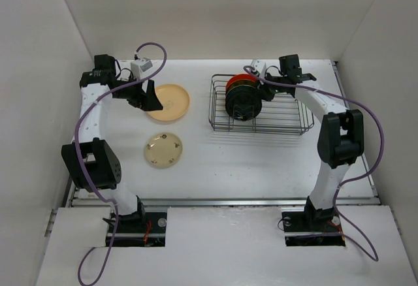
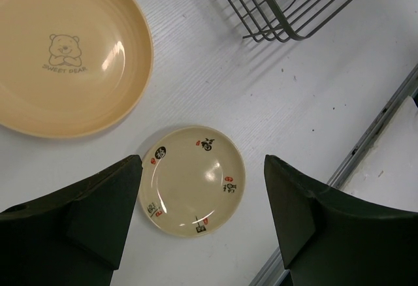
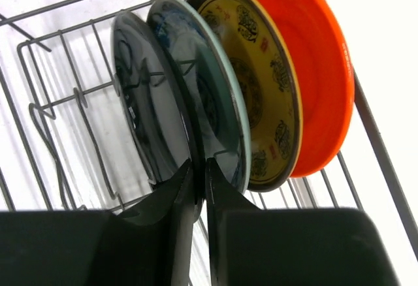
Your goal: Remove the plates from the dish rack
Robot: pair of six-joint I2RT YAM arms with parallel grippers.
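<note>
The dark wire dish rack (image 1: 287, 113) stands at the back right and holds several upright plates. In the right wrist view these are a dark glossy plate (image 3: 140, 103), a teal patterned plate (image 3: 212, 83), a yellow patterned plate (image 3: 264, 90) and an orange-red plate (image 3: 317, 64). My right gripper (image 3: 200, 168) is shut on the near rim of the dark glossy plate, which still stands in the rack (image 3: 52, 103). The large peach plate (image 1: 168, 101) and the small cream plate (image 1: 163, 150) lie flat on the table. My left gripper (image 2: 201, 188) is open and empty, high above the peach plate.
The peach plate (image 2: 65, 51) has a bear print and lies just behind the cream one. A corner of the rack (image 2: 287, 12) shows at the top of the left wrist view. White walls enclose the table on three sides. The table's metal front rail (image 2: 372, 136) runs near the cream plate.
</note>
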